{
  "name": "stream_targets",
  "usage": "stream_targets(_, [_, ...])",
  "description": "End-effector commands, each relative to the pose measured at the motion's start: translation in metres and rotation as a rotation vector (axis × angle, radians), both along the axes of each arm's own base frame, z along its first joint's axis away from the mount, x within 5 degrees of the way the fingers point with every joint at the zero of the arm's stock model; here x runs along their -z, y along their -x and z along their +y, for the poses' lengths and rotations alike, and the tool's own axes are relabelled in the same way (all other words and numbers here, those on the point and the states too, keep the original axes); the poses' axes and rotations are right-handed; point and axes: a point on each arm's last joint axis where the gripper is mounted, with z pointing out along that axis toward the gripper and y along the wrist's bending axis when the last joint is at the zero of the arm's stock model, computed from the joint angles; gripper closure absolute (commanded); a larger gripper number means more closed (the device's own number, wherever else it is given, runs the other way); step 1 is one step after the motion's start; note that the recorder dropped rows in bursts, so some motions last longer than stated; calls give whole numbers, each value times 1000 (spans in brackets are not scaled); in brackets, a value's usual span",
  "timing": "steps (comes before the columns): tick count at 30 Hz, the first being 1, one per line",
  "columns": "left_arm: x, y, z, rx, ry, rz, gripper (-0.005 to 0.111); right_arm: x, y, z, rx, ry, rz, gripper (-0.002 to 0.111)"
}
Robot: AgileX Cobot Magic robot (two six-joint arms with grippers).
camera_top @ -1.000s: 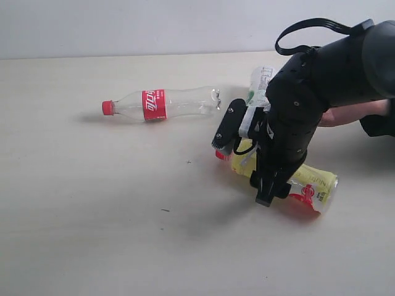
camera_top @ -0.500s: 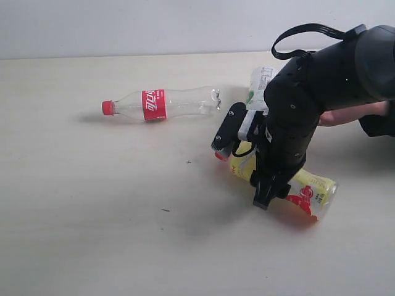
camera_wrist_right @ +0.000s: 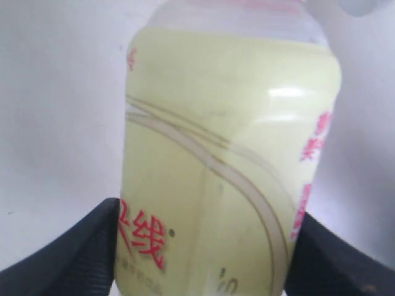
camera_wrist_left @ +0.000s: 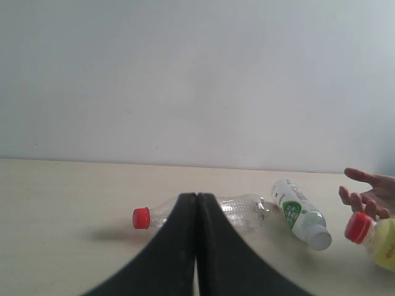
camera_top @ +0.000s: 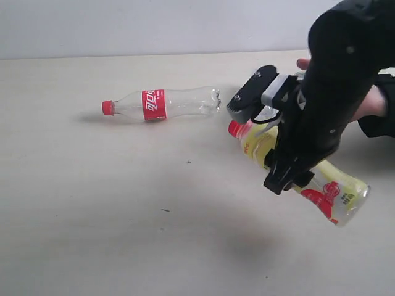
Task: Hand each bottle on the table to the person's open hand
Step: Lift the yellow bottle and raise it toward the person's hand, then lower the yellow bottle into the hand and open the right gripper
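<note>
My right gripper (camera_top: 266,143) is shut on the yellow bottle (camera_top: 336,188) and holds it tilted above the table (camera_top: 92,216), red cap pointing left. In the right wrist view the yellow bottle (camera_wrist_right: 228,166) fills the space between the two black fingers (camera_wrist_right: 92,246). The person's open hand (camera_top: 371,102) shows just behind the right arm. The clear bottle with the red label (camera_top: 162,103) lies on its side, left of centre. The left wrist view shows the white-green labelled bottle (camera_wrist_left: 299,213) lying near the hand (camera_wrist_left: 367,197). My left gripper (camera_wrist_left: 197,206) is shut and holds nothing.
The black right arm (camera_top: 345,74) hides the white-green bottle in the exterior view. A pale wall (camera_top: 154,24) runs behind the table's far edge. A few tiny dark specks (camera_top: 165,210) mark the beige tabletop.
The right gripper has risen and moved up and to the right with the yellow bottle, lifting it off the table and nearer the hand. The clear red-label bottle has not moved.
</note>
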Motion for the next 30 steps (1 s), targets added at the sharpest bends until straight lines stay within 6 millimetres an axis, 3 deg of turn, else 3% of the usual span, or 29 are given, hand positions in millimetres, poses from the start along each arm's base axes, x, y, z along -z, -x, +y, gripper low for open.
stream_targets(1, [0,1,0,-1,14,-4,107,-36,21,-9,94,-72,-9,108])
stream_targets(8, [0,1,0,-1,14,-4,107,-77,31,-37,235,-56,-223,108])
stream_targets(16, [0,1,0,-1,14,-4,107,-101,4,-68,538,-58,-308,108])
stream_targets(21, [0,1,0,-1,14,-4,107,-103,-18,-66,580,-124,-233,108])
stream_targets(30, [0,1,0,-1,14,-4,107,-81,-60,-51,572,-57,-146,108])
